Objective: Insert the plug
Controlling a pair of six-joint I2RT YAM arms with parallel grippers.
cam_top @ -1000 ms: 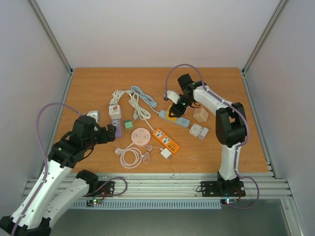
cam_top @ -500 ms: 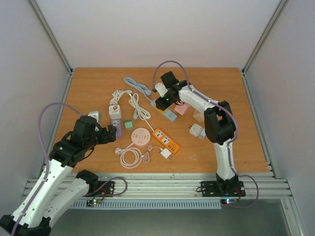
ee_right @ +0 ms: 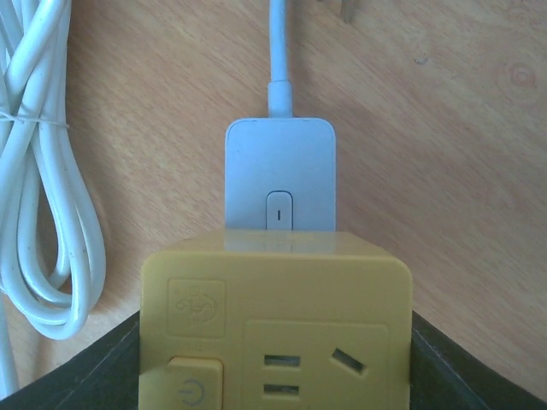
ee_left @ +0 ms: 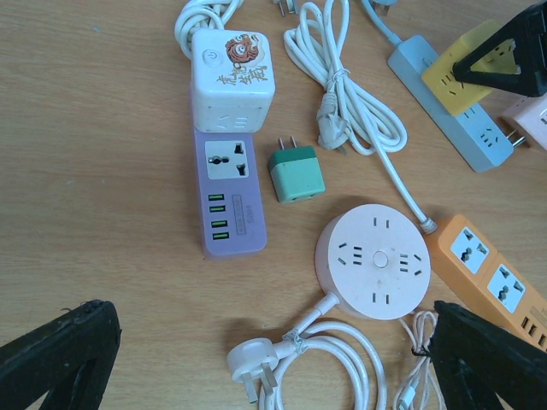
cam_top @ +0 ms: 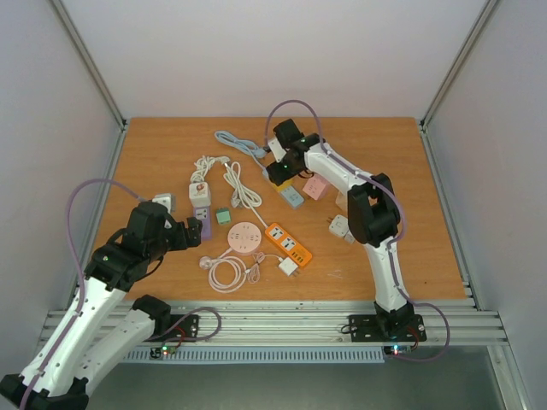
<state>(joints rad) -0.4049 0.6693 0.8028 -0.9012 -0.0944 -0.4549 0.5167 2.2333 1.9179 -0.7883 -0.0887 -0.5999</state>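
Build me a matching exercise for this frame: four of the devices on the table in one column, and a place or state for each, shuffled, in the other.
1. yellow adapter
2. green adapter
3. purple power strip
4. round pink socket

A. one end right beside the white cube
B. white cord running from its edge
C. clamped in the right gripper
D. lying loose, prongs bare

Pairs: 1-C, 2-D, 3-A, 4-B.
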